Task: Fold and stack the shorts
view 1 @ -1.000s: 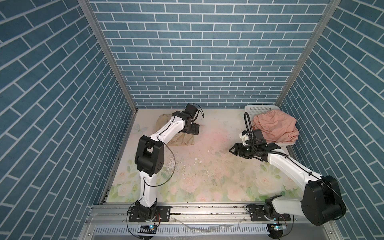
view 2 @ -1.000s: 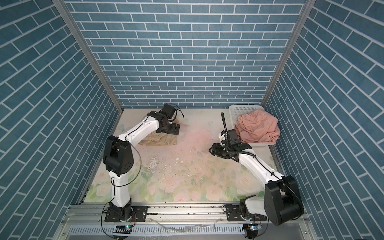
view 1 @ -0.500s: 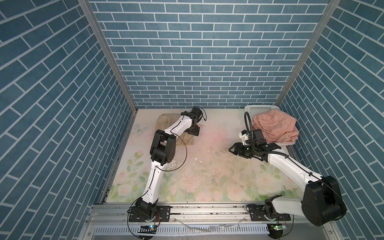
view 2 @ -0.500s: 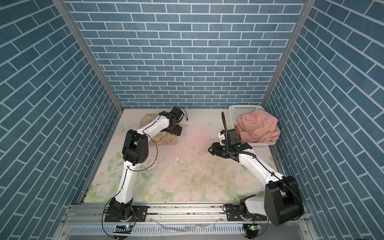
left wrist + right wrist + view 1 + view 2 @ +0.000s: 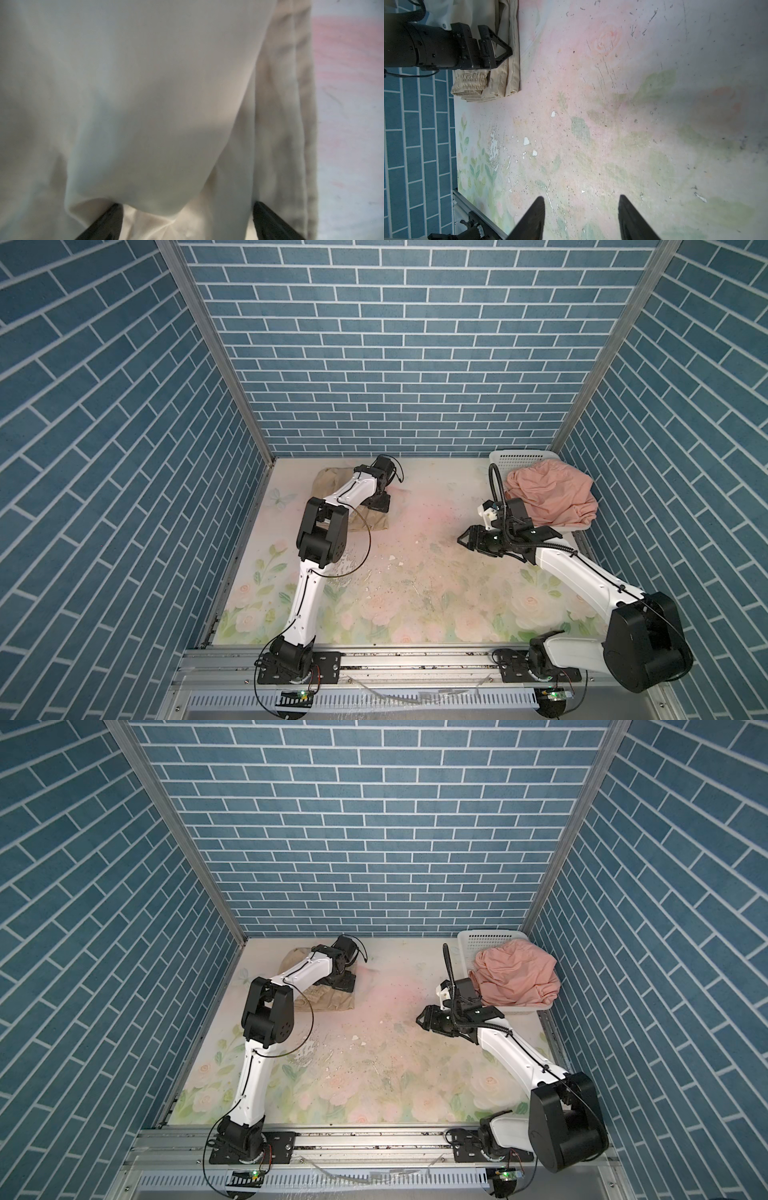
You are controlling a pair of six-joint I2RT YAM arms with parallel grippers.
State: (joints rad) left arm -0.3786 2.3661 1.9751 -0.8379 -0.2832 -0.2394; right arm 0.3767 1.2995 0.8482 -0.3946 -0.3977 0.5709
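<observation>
Beige-tan cloth shorts with a gathered elastic waist lie folded on the floral-printed table, right under the left gripper. Its jaws stand wide apart, and in the left wrist view the cloth spreads below and between them with nothing pinched. The salmon-pink cloth shorts sit crumpled in the white perforated plastic basket, behind the right gripper, on the side its jaws point away from. Those jaws are parted too and empty, over bare table.
</observation>
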